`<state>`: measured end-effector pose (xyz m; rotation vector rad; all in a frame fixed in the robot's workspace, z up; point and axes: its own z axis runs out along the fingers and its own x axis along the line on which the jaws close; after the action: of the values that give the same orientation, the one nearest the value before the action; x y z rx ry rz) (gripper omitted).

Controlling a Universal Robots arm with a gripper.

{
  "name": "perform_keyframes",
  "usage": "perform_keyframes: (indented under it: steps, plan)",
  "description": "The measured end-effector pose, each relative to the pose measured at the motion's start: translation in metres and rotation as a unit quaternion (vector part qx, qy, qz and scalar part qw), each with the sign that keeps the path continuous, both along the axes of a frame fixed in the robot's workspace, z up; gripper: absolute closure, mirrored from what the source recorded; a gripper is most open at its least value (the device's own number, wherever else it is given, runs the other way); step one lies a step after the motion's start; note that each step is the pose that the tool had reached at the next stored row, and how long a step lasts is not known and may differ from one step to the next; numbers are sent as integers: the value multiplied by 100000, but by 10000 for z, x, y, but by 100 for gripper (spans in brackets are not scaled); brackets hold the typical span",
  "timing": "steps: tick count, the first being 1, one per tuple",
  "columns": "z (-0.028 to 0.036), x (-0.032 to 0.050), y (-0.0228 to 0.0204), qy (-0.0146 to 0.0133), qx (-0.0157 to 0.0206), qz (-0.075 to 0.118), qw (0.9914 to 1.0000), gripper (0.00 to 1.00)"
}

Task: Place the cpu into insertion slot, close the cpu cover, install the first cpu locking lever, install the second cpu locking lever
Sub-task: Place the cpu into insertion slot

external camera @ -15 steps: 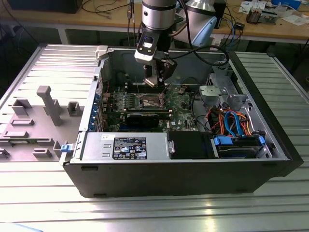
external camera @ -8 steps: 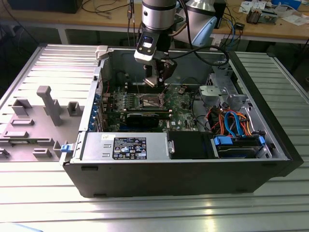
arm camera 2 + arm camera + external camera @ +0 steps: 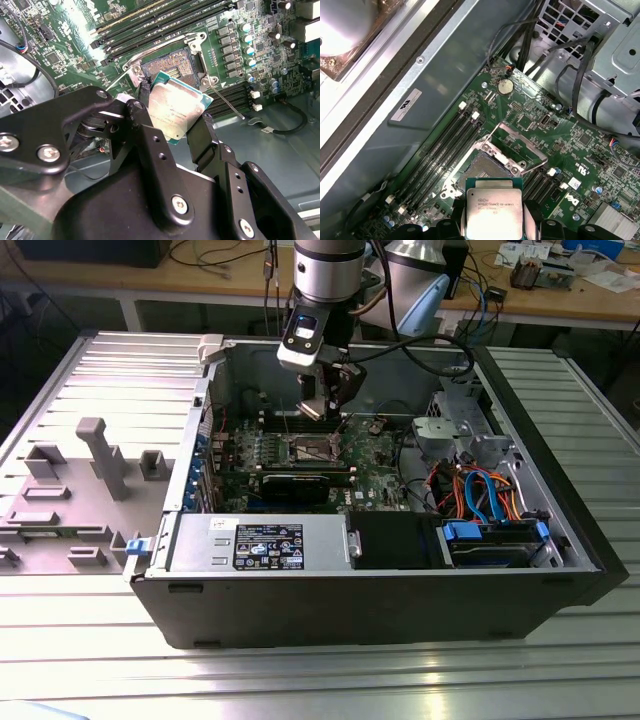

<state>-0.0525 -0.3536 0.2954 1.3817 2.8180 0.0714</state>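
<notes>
Silver-grey cpu [image 3: 175, 112], flat square chip, is clamped by two opposite edges between the black fingers [image 3: 200, 140] of the gripper [image 3: 322, 412], jaws parted only to chip width. Location: upper centre of the exterior view, inside the open computer case [image 3: 350, 610], held above the insertion slot [image 3: 485, 166], not seated. The cpu cover [image 3: 506, 159] stands raised, leaving the socket exposed.

The exterior view is looking down on the whole computer case [image 3: 350, 615]; both wrist views are closely facing the insertion slot [image 3: 172, 64] [image 3: 482, 162].
</notes>
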Motion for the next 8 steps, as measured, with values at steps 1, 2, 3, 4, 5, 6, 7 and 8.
perform_keyframes:
  steps: [1, 2, 3, 4, 5, 6, 7, 8]
  plan:
    - [0, 0, 0, 0, -3, -52, 100000, 45]
    - [0, 0, 0, 1, 0, -93, 100000, 45]
    - [0, 0, 0, -1, 0, -142, 100000, 45]
    - [0, 0, 0, -1, -1, -183, 100000, 45]
    - [0, 0, 0, -1, -2, -222, 100000, 45]
    - [0, 0, 0, 0, -3, -259, 100000, 45]
    - [0, 0, 0, -1, -2, -302, 100000, 45]
    - [0, 0, 0, 2, -1, -342, 99999, 45]
